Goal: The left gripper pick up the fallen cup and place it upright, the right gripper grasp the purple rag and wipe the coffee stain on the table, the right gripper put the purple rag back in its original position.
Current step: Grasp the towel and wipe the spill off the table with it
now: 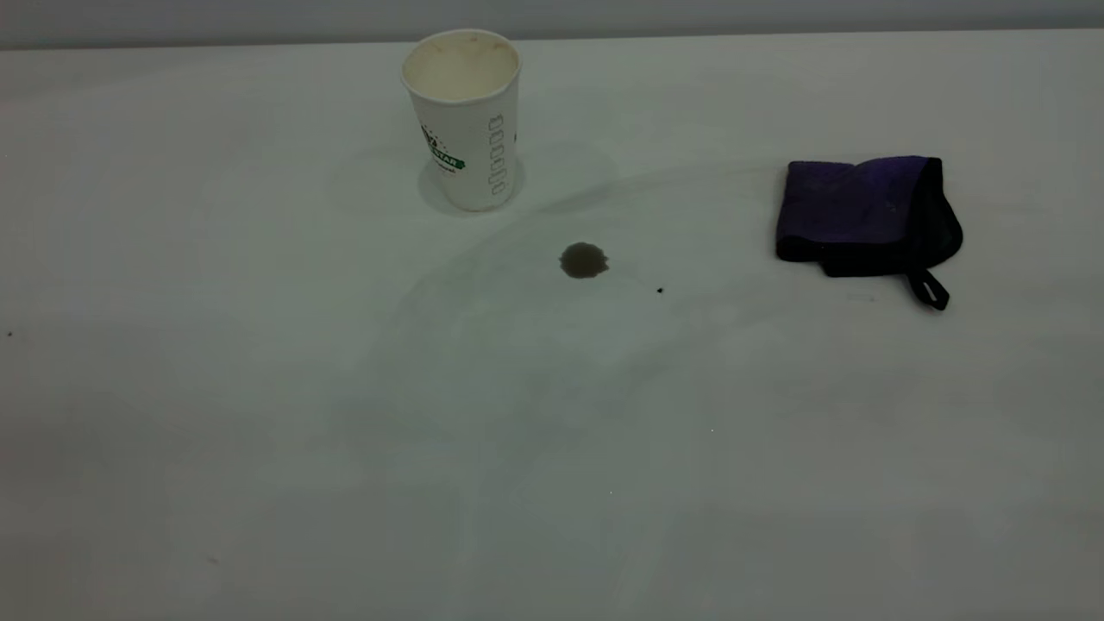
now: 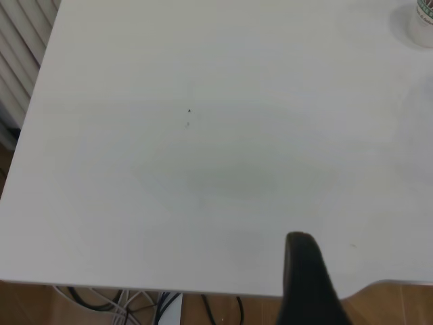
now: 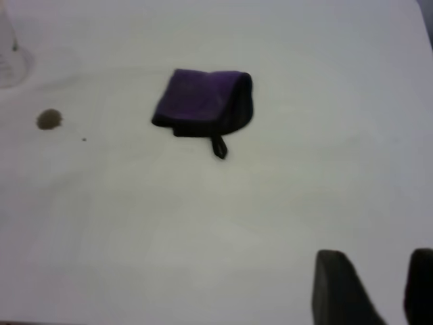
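The white cup [image 1: 464, 116] with a green band stands upright at the back of the table [image 1: 259, 448], its cream stained mouth facing up. It shows at the edge of the left wrist view [image 2: 423, 24]. The round brown coffee stain [image 1: 584, 260] lies in front of it to the right, also in the right wrist view [image 3: 49, 120]. The folded purple rag [image 1: 862, 216] lies flat at the right, its black loop toward the front; it shows in the right wrist view [image 3: 203, 101]. My right gripper [image 3: 377, 261] is open and empty, well away from the rag. My left gripper [image 2: 304, 271] hovers near the table's edge, far from the cup.
A tiny black speck [image 1: 660, 291] lies right of the stain. Faint smears cross the tabletop. In the left wrist view the table edge [image 2: 135, 288] shows with cables [image 2: 128, 301] and a wooden floor below it. Neither arm shows in the exterior view.
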